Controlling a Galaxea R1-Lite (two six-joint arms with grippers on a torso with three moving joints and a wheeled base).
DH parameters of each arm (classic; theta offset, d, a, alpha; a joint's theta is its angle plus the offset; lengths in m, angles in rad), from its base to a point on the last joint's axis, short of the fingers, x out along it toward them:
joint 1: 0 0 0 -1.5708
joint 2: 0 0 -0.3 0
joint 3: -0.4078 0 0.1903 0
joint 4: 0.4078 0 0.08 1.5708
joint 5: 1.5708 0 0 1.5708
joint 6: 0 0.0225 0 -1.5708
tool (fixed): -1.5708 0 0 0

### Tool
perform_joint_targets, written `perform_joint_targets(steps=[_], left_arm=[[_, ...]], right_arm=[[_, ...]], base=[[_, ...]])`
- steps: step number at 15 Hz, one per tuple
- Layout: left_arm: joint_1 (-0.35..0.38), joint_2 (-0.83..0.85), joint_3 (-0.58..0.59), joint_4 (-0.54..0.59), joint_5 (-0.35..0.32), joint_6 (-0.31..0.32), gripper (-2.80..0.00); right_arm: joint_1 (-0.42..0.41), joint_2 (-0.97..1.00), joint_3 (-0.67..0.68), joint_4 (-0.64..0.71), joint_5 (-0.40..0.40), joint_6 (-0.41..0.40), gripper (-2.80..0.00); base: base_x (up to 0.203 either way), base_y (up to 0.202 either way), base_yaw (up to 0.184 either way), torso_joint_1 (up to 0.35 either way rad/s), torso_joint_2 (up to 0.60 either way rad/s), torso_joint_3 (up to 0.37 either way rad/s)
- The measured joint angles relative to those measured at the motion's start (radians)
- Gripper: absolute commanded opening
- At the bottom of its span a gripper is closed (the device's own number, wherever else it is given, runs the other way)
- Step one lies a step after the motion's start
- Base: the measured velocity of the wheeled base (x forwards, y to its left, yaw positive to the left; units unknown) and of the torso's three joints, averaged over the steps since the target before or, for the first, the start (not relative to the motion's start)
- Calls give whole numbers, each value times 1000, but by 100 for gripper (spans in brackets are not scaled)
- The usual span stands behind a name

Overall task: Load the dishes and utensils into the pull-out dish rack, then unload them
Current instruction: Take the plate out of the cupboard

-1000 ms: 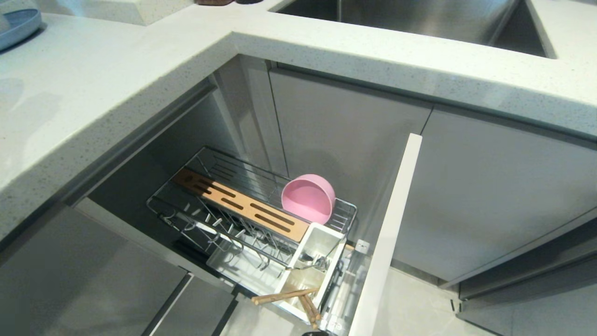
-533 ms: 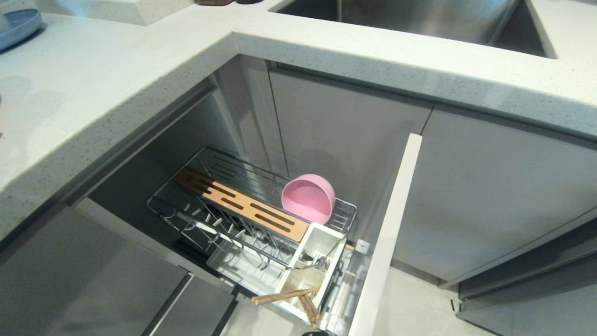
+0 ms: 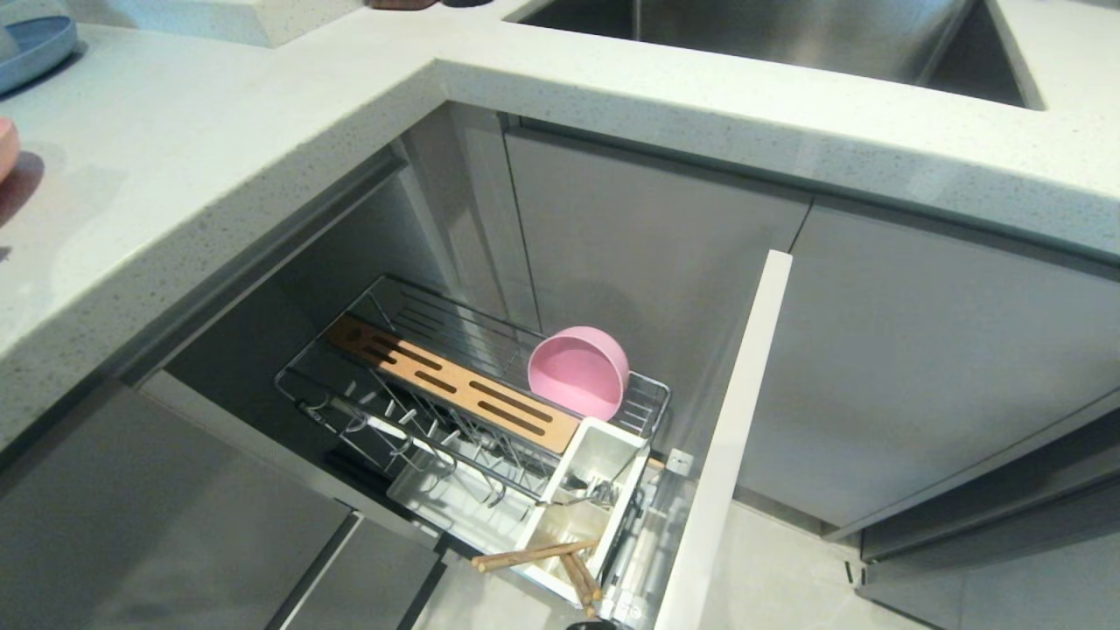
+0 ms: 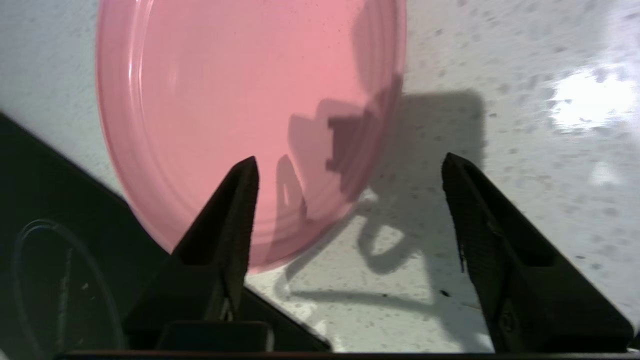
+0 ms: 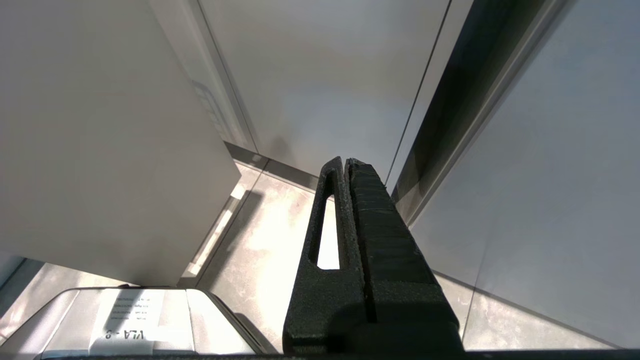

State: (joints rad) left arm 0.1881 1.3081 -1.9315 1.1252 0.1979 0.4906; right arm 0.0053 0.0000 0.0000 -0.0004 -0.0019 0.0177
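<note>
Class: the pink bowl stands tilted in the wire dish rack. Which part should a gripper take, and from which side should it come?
Take the pink bowl by its upper rim, coming down from above, one finger inside and one outside. It leans on its side, mouth towards the wooden board, so the thin top edge is exposed, while the rack's wires likely block its lower part.

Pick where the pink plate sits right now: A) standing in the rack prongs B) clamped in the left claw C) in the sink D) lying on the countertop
D: in the left wrist view the pink plate lies flat on the speckled countertop, partly over its edge, with the left claw open over it, and the head view shows its rim at the counter's far left.
</note>
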Motion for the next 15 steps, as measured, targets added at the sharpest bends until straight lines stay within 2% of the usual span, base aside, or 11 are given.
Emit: perform_joint_targets(steps=[2, 5, 8, 11, 12, 13, 15], left_arm=[[0, -11, -1, -1, -59, -30, 0], [0, -42, 0, 4, -235, -142, 0], [0, -93, 0, -15, -492, -298, 0], [0, -158, 2, -120, -733, -471, 0], [0, -179, 6, -161, -783, -541, -280], [-1, -197, 10, -203, -811, -618, -280], [-8, -226, 16, -287, -826, -777, -280]], right_arm=[[0, 0, 0, 0, 0, 0, -280], [0, 0, 0, 0, 0, 0, -280], [0, 0, 0, 0, 0, 0, -280], [0, 0, 0, 0, 0, 0, -280], [0, 0, 0, 0, 0, 0, -280], [0, 0, 0, 0, 0, 0, -280], [0, 0, 0, 0, 0, 0, -280]], base=[[0, 0, 0, 0, 0, 0], [0, 0, 0, 0, 0, 0], [0, 0, 0, 0, 0, 0], [0, 0, 0, 0, 0, 0], [0, 0, 0, 0, 0, 0], [0, 0, 0, 0, 0, 0], [0, 0, 0, 0, 0, 0]])
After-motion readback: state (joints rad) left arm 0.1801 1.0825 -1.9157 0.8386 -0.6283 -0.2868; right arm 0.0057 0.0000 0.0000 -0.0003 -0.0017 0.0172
